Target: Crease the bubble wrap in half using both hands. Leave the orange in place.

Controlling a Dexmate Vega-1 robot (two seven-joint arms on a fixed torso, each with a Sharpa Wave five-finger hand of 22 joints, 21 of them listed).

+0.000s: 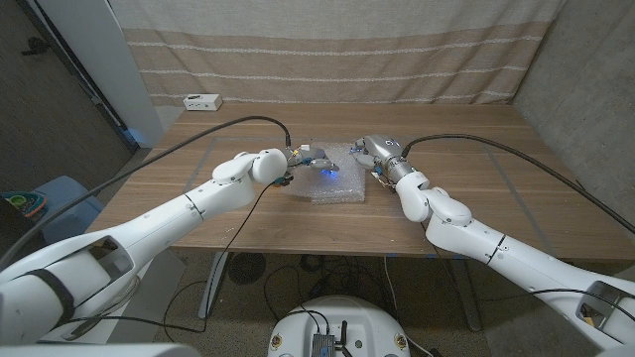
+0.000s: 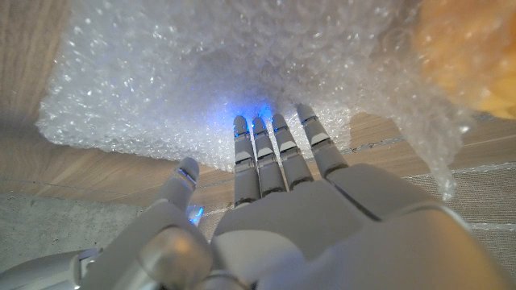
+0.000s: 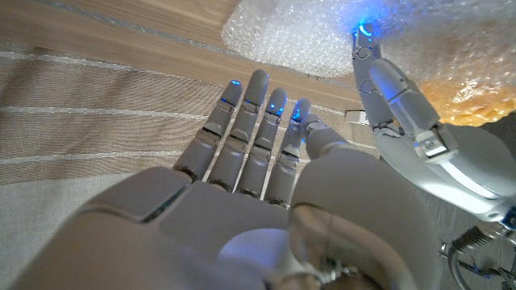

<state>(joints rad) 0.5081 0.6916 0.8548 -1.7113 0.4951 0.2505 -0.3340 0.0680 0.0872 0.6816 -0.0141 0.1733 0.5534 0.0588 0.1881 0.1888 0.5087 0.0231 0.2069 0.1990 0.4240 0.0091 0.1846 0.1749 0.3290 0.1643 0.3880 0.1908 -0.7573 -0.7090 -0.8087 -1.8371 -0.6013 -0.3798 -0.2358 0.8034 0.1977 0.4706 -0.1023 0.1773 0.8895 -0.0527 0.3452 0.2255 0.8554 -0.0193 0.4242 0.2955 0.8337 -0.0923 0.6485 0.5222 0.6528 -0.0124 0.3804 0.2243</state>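
Two hands (image 1: 308, 159) (image 1: 375, 151) at bubble wrap (image 1: 337, 183)

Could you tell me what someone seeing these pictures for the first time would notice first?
Most likely the sheet of bubble wrap at the middle of the wooden table, lit by a blue glow. The left hand and right hand meet over it from either side; in the left wrist view the left hand's fingers reach over the wrap. An orange shows blurred through the wrap beside them.
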